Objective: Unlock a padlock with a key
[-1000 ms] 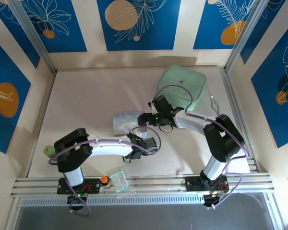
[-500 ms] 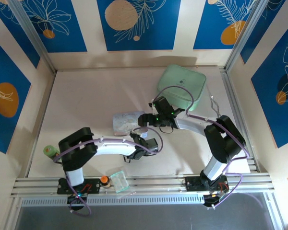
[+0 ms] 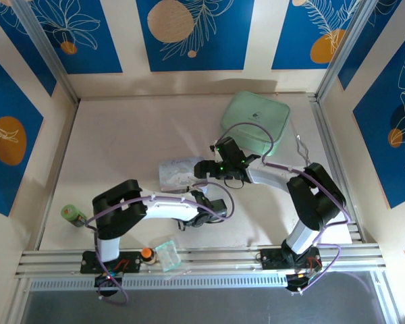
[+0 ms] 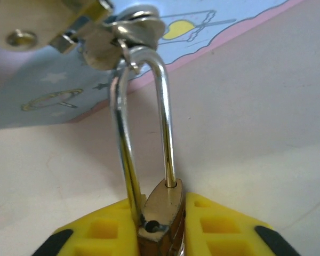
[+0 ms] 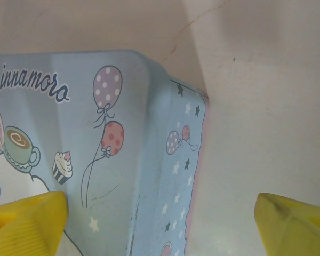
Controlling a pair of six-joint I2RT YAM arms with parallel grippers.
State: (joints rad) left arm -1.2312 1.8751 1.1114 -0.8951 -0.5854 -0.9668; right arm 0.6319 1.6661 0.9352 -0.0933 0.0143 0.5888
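Since the earlier frames the elbow of the left arm has shifted to the right, while its wrist has stayed at almost the same place near the tin [image 3: 175, 172]; the right arm has hardly changed. The left gripper [image 4: 161, 232] is closed narrowly on the padlock [image 4: 161, 210], its yellow fingers [image 4: 224, 226] pressing the two flat sides of the brass body. The shackle [image 4: 164, 106] rises from the body and passes through the metal hasp [image 4: 114, 37] on the side of the pale blue tin, so the padlock hangs at the tin's near side, just above the table [image 4: 256, 106]. I judge the padlock to be light, hard and smooth; it can slip or turn around the hasp, so the flat sides of the body seem the best place to hold it, not the thin stiff shackle. The left arm lies low, reaching to the right with the wrist pointed toward the tin. The right arm bends back leftward from its base, and the right gripper [image 5: 160, 213] hovers at the tin's corner with jaws wide apart, holding nothing.
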